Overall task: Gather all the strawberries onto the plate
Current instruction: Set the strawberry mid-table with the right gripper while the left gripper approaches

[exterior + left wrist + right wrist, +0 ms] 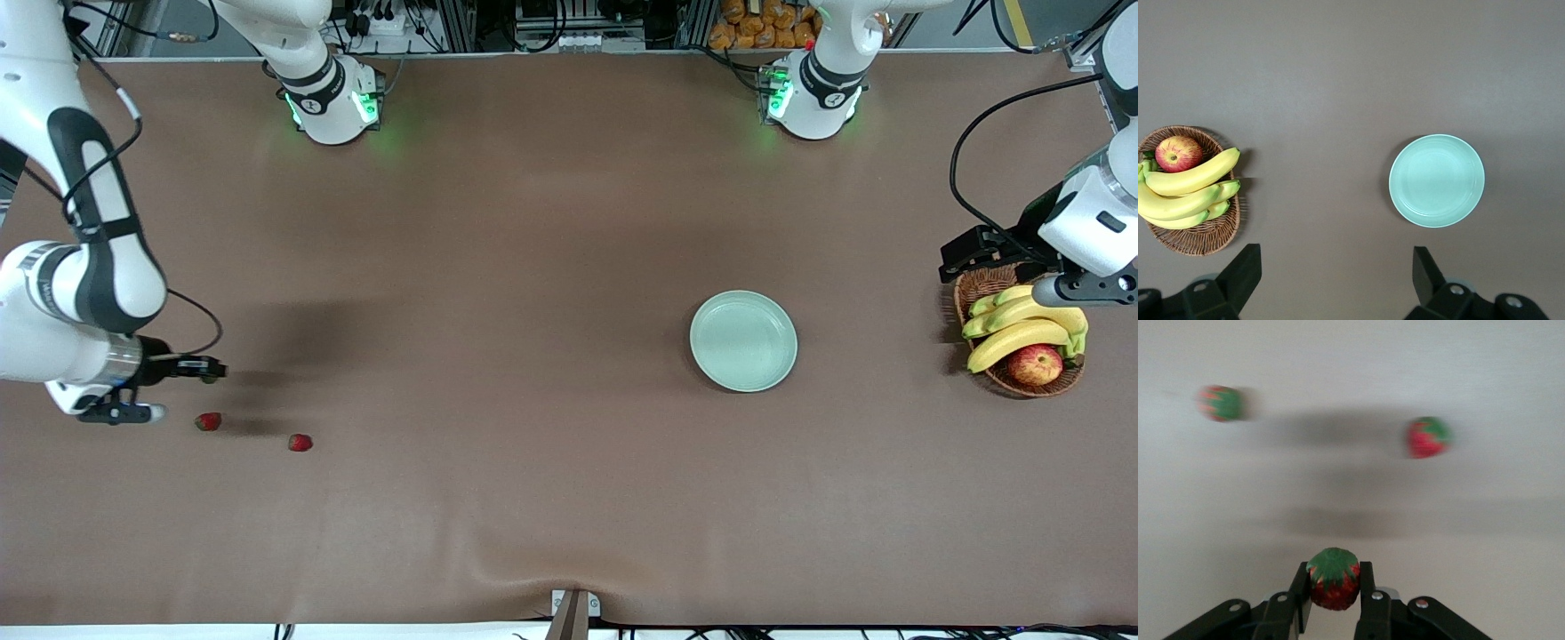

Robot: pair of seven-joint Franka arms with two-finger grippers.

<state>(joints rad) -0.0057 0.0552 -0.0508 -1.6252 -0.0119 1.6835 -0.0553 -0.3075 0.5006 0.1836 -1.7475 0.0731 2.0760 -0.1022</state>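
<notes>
Brown cloth-covered table (533,267), a wrinkle at the edge nearest the front camera, aluminium framing and cables along the base end of the room. Both arm bases show green status lights.

Plate (743,341) sits bare on the cloth toward the left arm's end, nothing in it (same in the left wrist view (1437,181)). Wicker basket (982,289) with bananas (1022,333) and an apple (1035,364) is at about 3 o'clock from the plate, well apart from it.

Two strawberries lie on the cloth at the right arm's end: one (208,421), the other (300,442) at roughly 4 o'clock from the first and a bit nearer the front camera. Both are well apart from the plate, around its 8 o'clock.

Right arm is folded down low over that end, right gripper (1333,597) up off the cloth, fingers clamped on a third strawberry (1333,587), green cap facing out. In the front view that gripper (210,369) sits at about 12 o'clock from the first loose berry.

Left gripper (1338,283) hangs above the table near the basket, camera looking straight down, fingers (1425,273) spread wide apart, holding nothing.
</notes>
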